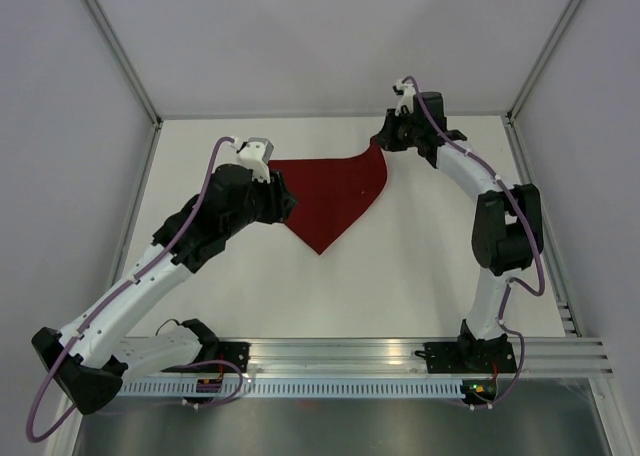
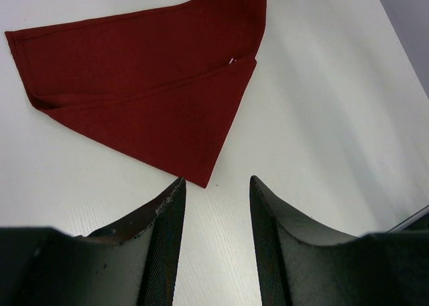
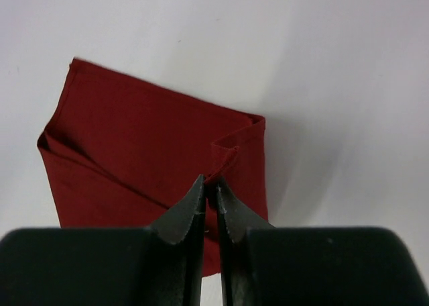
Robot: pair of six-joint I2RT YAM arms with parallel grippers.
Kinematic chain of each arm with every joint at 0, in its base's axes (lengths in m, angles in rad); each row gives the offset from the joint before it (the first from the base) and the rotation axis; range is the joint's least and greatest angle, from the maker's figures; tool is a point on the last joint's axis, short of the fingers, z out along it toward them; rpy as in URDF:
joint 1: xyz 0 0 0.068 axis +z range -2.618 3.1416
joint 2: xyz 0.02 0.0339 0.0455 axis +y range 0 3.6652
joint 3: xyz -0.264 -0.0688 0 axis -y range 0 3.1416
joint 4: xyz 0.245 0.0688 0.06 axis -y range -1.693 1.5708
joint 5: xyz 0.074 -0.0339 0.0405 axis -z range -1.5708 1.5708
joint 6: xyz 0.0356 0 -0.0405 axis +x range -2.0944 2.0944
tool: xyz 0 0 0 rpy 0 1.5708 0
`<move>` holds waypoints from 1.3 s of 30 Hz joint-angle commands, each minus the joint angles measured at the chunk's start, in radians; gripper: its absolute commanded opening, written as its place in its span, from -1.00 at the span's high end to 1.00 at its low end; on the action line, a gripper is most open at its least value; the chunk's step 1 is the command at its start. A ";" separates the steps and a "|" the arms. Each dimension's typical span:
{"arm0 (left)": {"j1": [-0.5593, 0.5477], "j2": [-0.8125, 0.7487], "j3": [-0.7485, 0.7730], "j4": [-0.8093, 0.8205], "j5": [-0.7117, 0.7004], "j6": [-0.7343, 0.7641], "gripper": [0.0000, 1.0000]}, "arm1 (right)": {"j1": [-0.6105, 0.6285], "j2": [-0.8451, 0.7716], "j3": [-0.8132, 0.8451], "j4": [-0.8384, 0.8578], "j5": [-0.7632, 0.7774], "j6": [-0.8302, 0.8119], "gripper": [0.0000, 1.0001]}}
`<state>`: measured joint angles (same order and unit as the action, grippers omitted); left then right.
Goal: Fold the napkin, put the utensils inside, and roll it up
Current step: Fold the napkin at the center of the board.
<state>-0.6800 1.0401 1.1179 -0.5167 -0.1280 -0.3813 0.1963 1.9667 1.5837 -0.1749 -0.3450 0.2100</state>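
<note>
The dark red napkin [image 1: 330, 198] lies partly folded on the white table, its far right corner lifted. My right gripper [image 1: 384, 142] is shut on that corner, and the right wrist view shows the jaws pinching a fold of the napkin [image 3: 134, 145] between them, at the gripper's tip [image 3: 208, 181]. My left gripper [image 1: 285, 198] is well above the table. In the left wrist view it [image 2: 214, 180] is open and empty. No fork or other utensil is in view.
The table [image 1: 420, 266] is white, walled by grey panels on the left, back and right. A metal rail [image 1: 400, 356] with the arm bases runs along the near edge.
</note>
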 commanded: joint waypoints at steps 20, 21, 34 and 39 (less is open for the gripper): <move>0.002 -0.068 -0.040 0.032 0.028 -0.053 0.04 | 0.495 -0.127 -0.215 -0.113 0.337 -0.386 0.74; 0.002 -0.068 -0.040 0.033 0.030 -0.053 0.04 | 0.500 -0.118 -0.221 -0.115 0.337 -0.389 0.74; 0.002 -0.054 -0.044 0.041 0.034 -0.054 0.04 | 0.581 -0.094 -0.289 -0.104 0.339 -0.423 0.75; 0.002 -0.048 -0.050 0.049 0.039 -0.057 0.04 | 0.588 -0.080 -0.272 -0.112 0.339 -0.428 0.75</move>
<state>-0.6800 0.9886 1.0721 -0.5098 -0.1192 -0.4034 0.7811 1.8767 1.2987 -0.2882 -0.0254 -0.2073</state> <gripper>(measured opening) 0.483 0.127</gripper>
